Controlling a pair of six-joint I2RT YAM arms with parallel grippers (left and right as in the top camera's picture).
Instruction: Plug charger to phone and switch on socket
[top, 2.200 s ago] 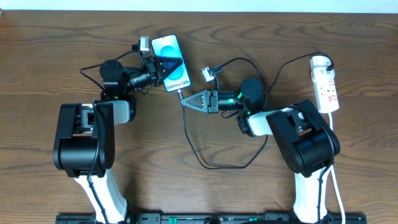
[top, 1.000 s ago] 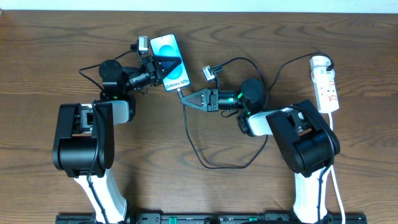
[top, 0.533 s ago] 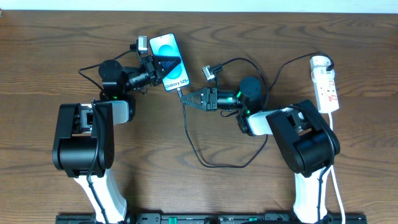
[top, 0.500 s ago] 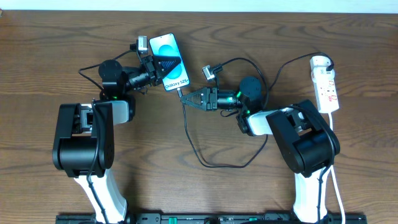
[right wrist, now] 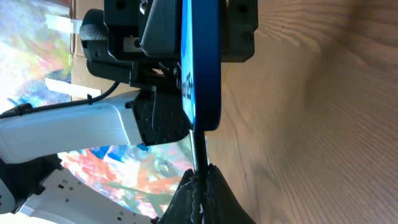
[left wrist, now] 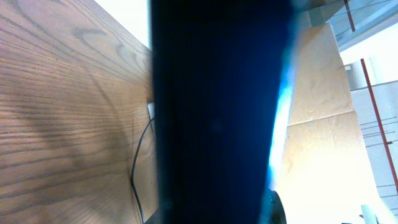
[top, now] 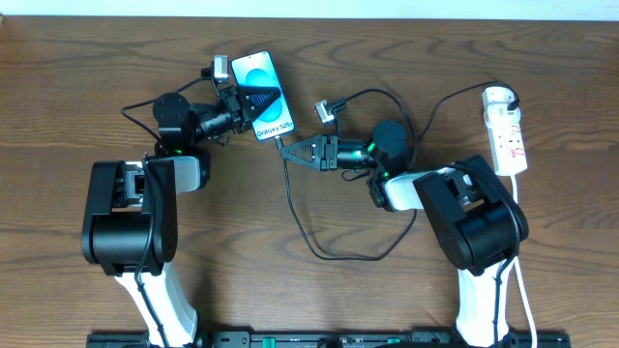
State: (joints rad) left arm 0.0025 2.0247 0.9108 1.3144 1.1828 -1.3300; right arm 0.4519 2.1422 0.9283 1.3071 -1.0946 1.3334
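Phone (top: 254,71) is held up over the far middle of the table (top: 77,77), clamped across its screen by the left gripper (top: 263,100). The connector tip of the charger (right wrist: 199,150) meets its lower edge, pinched in the right gripper (right wrist: 200,182). The socket (top: 507,130) lies well apart, far right.

tbl (top: 58,77): brown wood | wall (top: 387,8): white, far edge | cardboard (left wrist: 323,93) bkgd, bright
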